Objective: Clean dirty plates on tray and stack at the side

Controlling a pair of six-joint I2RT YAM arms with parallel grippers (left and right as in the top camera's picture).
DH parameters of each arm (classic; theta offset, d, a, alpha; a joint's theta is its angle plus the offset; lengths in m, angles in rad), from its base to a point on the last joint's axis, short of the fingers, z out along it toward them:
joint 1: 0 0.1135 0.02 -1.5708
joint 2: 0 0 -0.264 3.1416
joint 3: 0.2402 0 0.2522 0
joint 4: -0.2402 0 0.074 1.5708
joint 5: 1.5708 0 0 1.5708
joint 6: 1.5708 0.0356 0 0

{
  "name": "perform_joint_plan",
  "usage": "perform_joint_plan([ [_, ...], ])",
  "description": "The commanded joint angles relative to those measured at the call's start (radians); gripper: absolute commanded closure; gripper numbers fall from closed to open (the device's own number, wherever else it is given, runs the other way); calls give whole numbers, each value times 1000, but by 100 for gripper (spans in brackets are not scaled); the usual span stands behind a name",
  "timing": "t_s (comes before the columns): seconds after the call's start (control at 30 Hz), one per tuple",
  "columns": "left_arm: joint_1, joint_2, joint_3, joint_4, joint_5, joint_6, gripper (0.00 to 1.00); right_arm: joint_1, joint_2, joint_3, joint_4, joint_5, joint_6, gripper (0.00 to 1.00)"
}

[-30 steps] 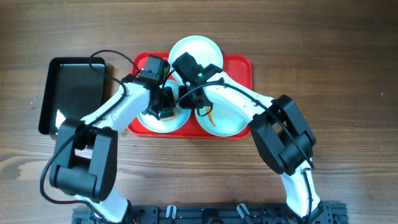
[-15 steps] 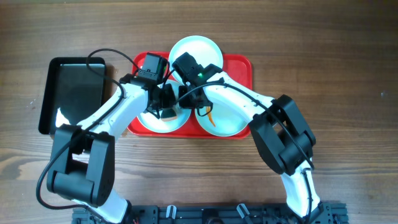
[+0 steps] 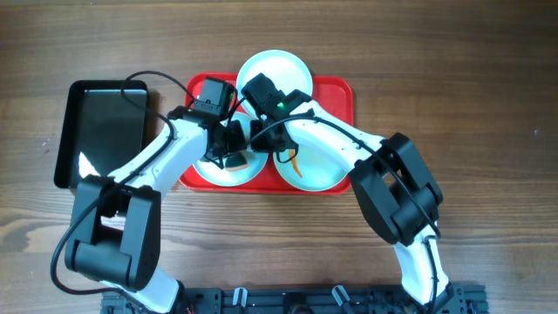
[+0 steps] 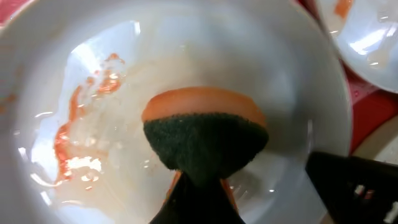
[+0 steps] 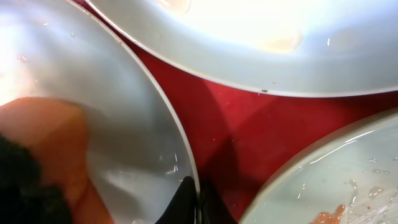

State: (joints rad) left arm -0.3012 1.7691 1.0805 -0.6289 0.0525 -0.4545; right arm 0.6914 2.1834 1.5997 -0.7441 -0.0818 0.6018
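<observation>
Three pale plates lie on the red tray (image 3: 340, 94). My left gripper (image 4: 202, 199) is shut on an orange and green sponge (image 4: 205, 137), pressed into the front left plate (image 3: 228, 174), which shows smeared orange streaks (image 4: 71, 118). My right gripper (image 5: 198, 193) is shut on that plate's rim (image 5: 183, 143). The front right plate (image 3: 318, 166) has an orange smear (image 3: 296, 166). The back plate (image 3: 288, 68) lies behind both grippers.
A glossy black tray (image 3: 100, 126) sits left of the red tray on the wooden table (image 3: 471, 105). The left arm crosses over the red tray's left half, the right arm over its right half.
The left gripper with the sponge has shifted slightly up across the front left plate. The right gripper has held still on the rim.
</observation>
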Motion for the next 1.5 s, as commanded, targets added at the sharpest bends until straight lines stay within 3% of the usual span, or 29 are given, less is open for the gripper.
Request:
perform_joint_plan([
  [0.0, 5, -18, -26, -49, -153, 5, 96, 11, 10, 12, -6, 15, 0, 95],
  [0.13, 60, -18, -74, -55, -190, 6, 96, 11, 10, 12, -11, 14, 0, 96],
  [0.27, 95, -22, -82, -74, -428, 5, 96, 11, 10, 12, -12, 15, 1, 96],
  [0.33, 95, -34, -29, -132, -465, 0, 96, 11, 10, 12, -11, 15, 0, 96],
  [0.43, 73, -78, 55, -177, -366, 1, 96, 11, 10, 12, -6, 15, 0, 96],
  [0.57, 21, -127, 69, -79, -95, 1, 96, 11, 10, 12, -6, 14, 1, 96],
  [0.77, -29, 67, 64, 10, 37, -3, 96, 11, 10, 12, -3, 14, 3, 96],
  [0.93, -35, 110, 64, 53, 39, -25, 96, 11, 10, 12, -1, 14, 4, 96],
  [1.0, -35, 116, 64, 49, -29, -25, 96, 11, 10, 12, -5, 14, 3, 96],
  [1.13, -28, 116, 64, -18, -462, -25, 96, 11, 10, 12, -9, 14, 3, 96],
  [1.23, 2, 116, 64, -38, -666, -25, 96, 11, 10, 12, -9, 14, 3, 96],
  [1.4, 8, 79, 88, -117, -637, -56, 96, 11, 10, 12, -5, 14, 4, 96],
  [1.47, -21, 9, 98, -123, -464, -56, 96, 11, 10, 12, -5, 14, 4, 96],
])
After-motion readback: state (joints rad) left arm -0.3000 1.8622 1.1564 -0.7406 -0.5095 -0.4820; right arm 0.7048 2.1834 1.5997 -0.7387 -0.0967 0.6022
